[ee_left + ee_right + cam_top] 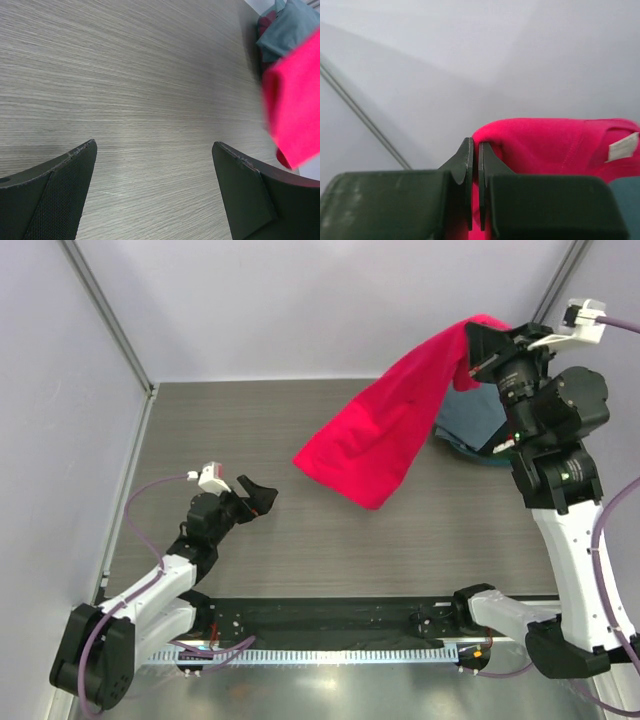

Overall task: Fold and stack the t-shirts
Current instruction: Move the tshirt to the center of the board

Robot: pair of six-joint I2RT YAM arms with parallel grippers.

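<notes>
Near me, my left gripper [256, 494] hangs spread and empty over the table [300, 560]. My right gripper [478, 348] pinches the red shirt [385, 430] up high, far right, above the pile of shirts [470, 420]. I think nothing is folded yet.

Your red t-shirt [385, 435] hangs in the air at the far right, pinched at one edge between the closed fingers of the right gripper [474, 150]. It drapes down to the left, with its white label [623, 146] showing. Behind it the grey-blue t-shirt [470, 415] lies bunched in a heap, with a darker shirt [478, 453] under it.
</notes>
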